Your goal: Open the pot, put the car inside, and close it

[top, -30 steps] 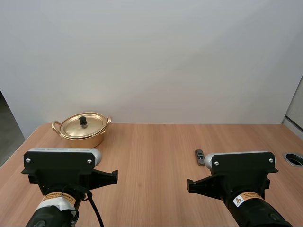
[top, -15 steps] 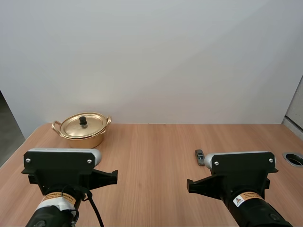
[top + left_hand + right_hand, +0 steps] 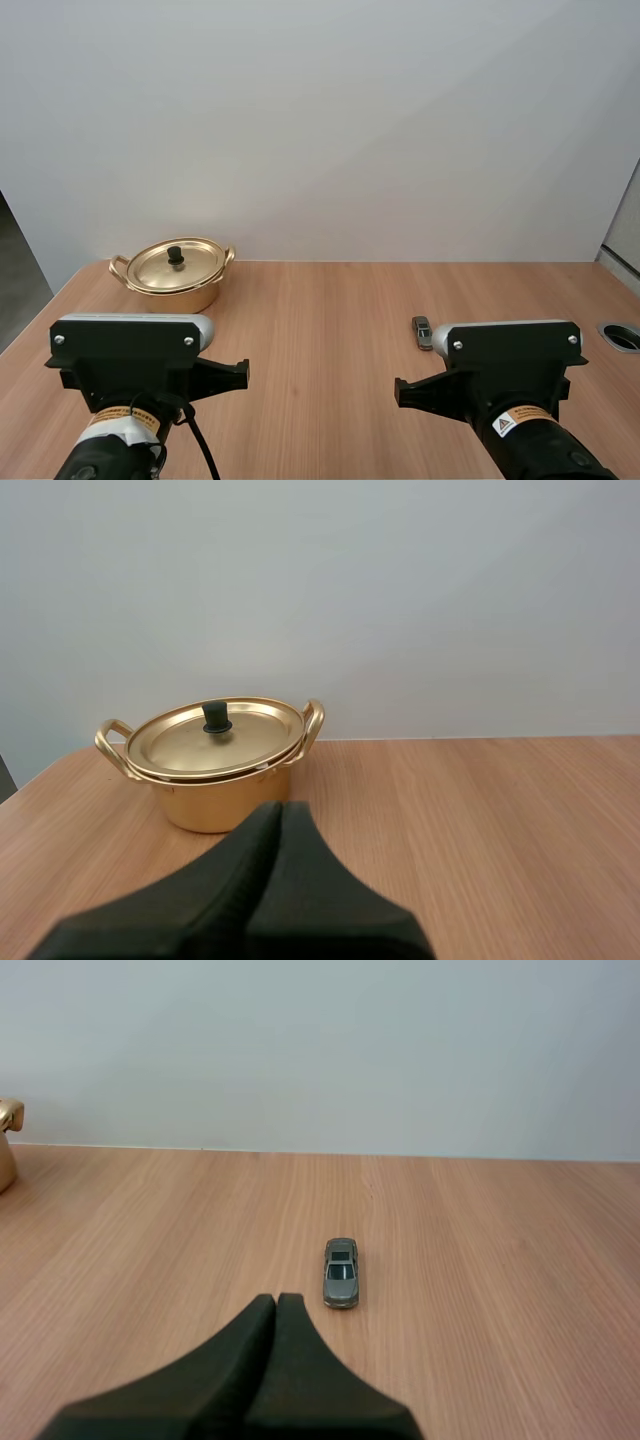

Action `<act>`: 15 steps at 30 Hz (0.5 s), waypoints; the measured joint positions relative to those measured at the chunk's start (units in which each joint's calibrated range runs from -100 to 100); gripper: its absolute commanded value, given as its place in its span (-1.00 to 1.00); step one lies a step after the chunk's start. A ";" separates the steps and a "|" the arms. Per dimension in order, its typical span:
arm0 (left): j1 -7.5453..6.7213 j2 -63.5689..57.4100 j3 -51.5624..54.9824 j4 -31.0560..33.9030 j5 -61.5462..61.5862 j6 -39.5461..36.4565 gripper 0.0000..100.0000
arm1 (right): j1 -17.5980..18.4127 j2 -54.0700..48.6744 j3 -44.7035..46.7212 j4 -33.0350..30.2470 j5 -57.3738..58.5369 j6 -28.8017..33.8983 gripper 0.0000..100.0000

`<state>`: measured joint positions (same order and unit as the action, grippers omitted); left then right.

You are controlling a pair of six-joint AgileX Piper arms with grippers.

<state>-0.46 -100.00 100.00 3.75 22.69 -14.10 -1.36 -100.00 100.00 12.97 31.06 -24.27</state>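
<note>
A golden pot [image 3: 176,273] with two handles stands at the table's back left, its lid [image 3: 176,265] on, topped by a black knob [image 3: 175,255]. In the left wrist view the pot [image 3: 214,780] sits straight ahead of my left gripper [image 3: 280,808], whose fingers lie together as one dark wedge, well short of it. A small grey toy car [image 3: 422,331] lies on the table right of centre. In the right wrist view the car [image 3: 341,1272] rests just beyond and slightly to the side of my right gripper [image 3: 277,1299], also shut on nothing.
The wooden table [image 3: 320,310] runs wide between the pot and the car. A round cable hole [image 3: 622,336] sits at the table's right edge. A plain white wall stands behind the table.
</note>
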 measured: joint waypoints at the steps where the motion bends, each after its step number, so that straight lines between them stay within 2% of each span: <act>1: 0.00 0.00 0.00 0.55 0.00 0.34 -1.00 | 0.00 0.00 0.00 0.00 -0.22 0.00 -1.00; 5: 0.00 0.00 -1.21 5.39 -2.89 4.03 -1.00 | 0.00 0.00 0.00 -3.23 -6.45 -1.03 -1.00; 10: 0.00 0.00 -10.05 13.66 -7.40 7.05 -1.00 | 0.00 0.00 0.00 -12.08 -19.68 -1.03 -1.00; 15: 0.07 0.00 -20.03 16.35 0.86 3.53 -1.00 | 0.00 0.00 -2.36 -20.34 -32.34 -1.03 -1.00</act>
<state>-0.39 -100.00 79.97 20.10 23.54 -10.58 -1.36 -100.00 97.64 -7.36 -1.29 -25.31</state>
